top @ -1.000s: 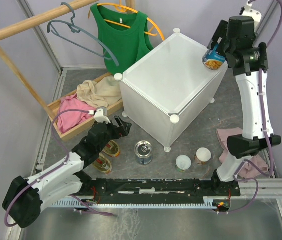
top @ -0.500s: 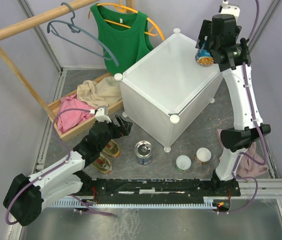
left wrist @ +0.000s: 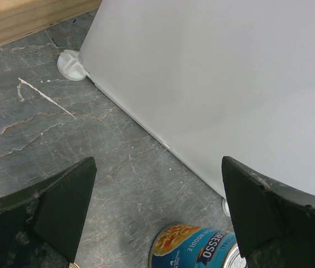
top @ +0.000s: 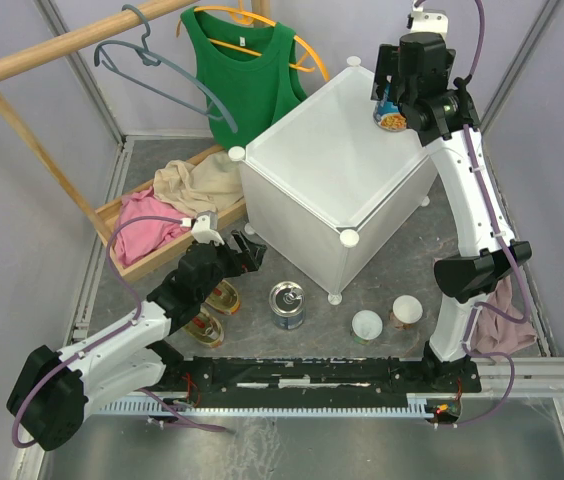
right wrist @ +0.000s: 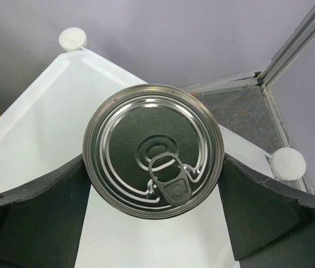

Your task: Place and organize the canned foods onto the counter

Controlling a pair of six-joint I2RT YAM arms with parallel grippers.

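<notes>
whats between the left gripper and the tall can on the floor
Nothing but bare grey floor. The top view shows that gap between the open left gripper and the tall can; the left wrist view agrees.

Floor can [left wrist: 195, 250] clipped, btm edge.

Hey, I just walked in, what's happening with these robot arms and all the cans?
The right gripper has its fingers closed on a tall blue-labelled can, holding it above the far right part of the white counter, which has no cans set on it yet. The left gripper is open, low over the floor beside the counter, near the other tall can. Two white-lidded cans and two oval tins sit on the floor.
</notes>
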